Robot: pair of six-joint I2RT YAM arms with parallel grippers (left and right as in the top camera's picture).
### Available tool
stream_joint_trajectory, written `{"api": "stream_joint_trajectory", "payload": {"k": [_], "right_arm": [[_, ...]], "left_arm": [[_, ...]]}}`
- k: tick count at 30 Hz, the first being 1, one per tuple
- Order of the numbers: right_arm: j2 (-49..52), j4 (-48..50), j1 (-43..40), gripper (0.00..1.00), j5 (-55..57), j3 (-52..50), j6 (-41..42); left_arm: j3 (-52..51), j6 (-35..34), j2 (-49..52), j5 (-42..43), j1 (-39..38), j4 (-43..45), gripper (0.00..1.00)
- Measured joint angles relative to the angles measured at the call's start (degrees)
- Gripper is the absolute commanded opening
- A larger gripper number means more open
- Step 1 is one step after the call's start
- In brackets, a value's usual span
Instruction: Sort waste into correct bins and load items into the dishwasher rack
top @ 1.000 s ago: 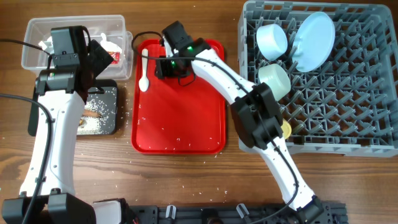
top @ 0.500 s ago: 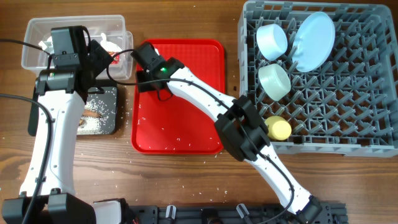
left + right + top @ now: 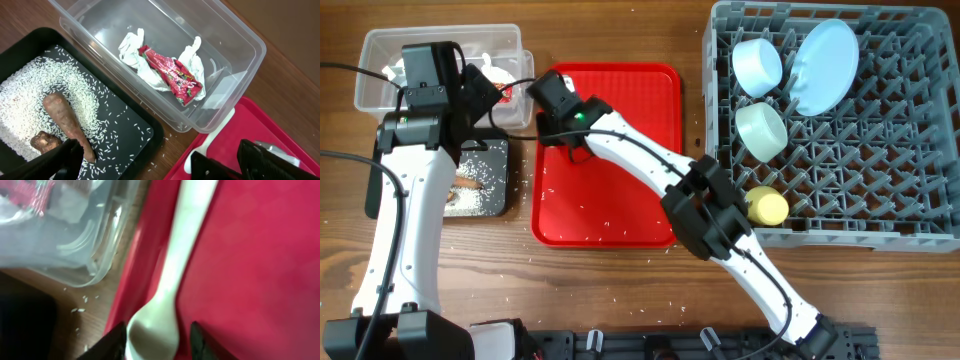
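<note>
A white plastic spoon (image 3: pixel 175 275) lies along the left rim of the red tray (image 3: pixel 620 170). My right gripper (image 3: pixel 157 342) is low over it and open, one finger on each side of the spoon's bowl. The left finger touches the bowl; the right finger stands a little off. From overhead the right gripper (image 3: pixel 548 100) hides the spoon. My left gripper (image 3: pixel 150 170) hangs wide open and empty above the black tray (image 3: pixel 150 135). That tray holds rice (image 3: pixel 30 95), a brown stick (image 3: pixel 65 117) and a small lump (image 3: pixel 45 141). The clear tub (image 3: pixel 240 65) holds the red wrapper (image 3: pixel 172 75) and tissue (image 3: pixel 132 47).
The grey rack (image 3: pixel 880 200) at the right holds a pale-blue plate (image 3: pixel 825 65), a whitish bowl (image 3: pixel 757 65), a mint bowl (image 3: pixel 761 130) and a yellow cup (image 3: pixel 767 206). Stray rice grains dot the red tray and the wood around the black tray (image 3: pixel 498 150).
My right gripper has moved left across the red tray to its left rim and come down over the spoon, its jaws narrowing. The left arm has not moved.
</note>
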Motion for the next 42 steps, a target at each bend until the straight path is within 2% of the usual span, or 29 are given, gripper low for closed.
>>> {"api": "stream_joint_trajectory", "payload": {"k": [5, 8, 14, 34, 42], "right_arm": [[0.3, -0.1, 0.7, 0.34, 0.0, 0.2, 1.0], [0.9, -0.1, 0.5, 0.24, -0.5, 0.9, 2.1], [1.1, 0.1, -0.2, 0.13, -1.3, 1.7, 4.1], [1.0, -7.9, -2.0, 0.12, -14.0, 3.1, 4.6], [0.9, -15.6, -2.1, 0.04, -24.2, 3.1, 4.5]], "left_arm": [[0.0, 0.0, 0.0, 0.0, 0.0, 0.0, 1.0], [0.0, 0.0, 0.0, 0.0, 0.0, 0.0, 1.0], [0.0, 0.0, 0.0, 0.0, 0.0, 0.0, 1.0], [0.0, 0.0, 0.0, 0.0, 0.0, 0.0, 1.0], [0.0, 0.0, 0.0, 0.0, 0.0, 0.0, 1.0]]}}
